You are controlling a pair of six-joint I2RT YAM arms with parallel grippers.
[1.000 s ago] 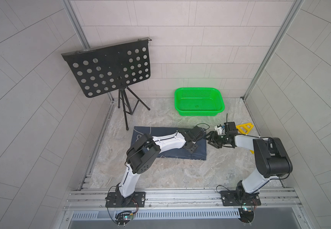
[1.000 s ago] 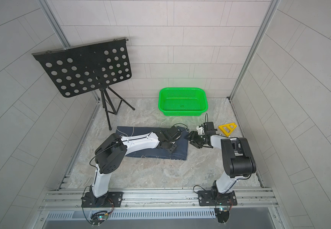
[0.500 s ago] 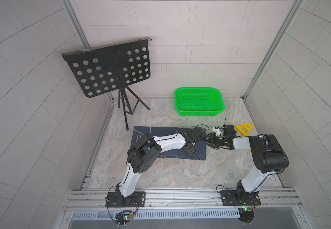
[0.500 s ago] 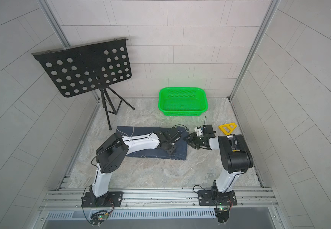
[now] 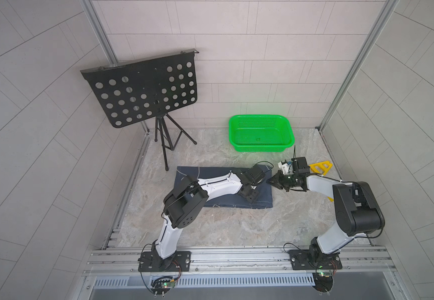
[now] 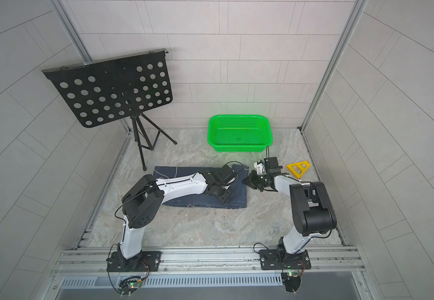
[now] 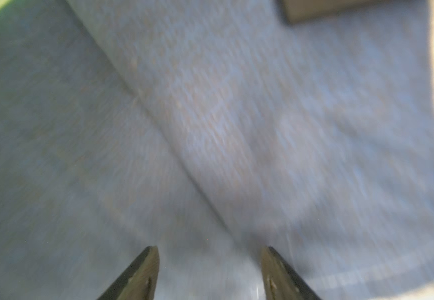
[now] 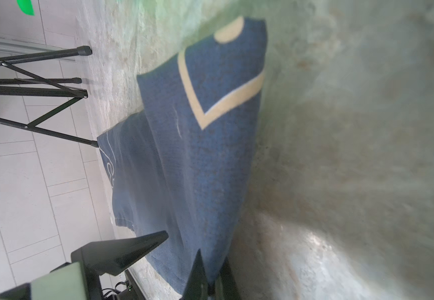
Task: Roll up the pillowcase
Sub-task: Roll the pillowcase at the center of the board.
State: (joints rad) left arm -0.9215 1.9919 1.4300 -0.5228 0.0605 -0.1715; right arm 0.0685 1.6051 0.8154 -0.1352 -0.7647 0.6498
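Navy denim-like pillowcase, pale line drawings, lies unrolled; right jaws pinch its right edge, left jaws open.

Dark navy pillowcase, pale line drawings. Bright green basket, fine mesh holes. Black music stand, round holes. Yellow triangle. Marbled beige-grey counter.

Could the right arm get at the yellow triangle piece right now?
Probably, but not freely: the yellow triangle piece lies close beside its wrist, yet the right gripper has its jaws shut on the pillowcase edge, so it must release first.
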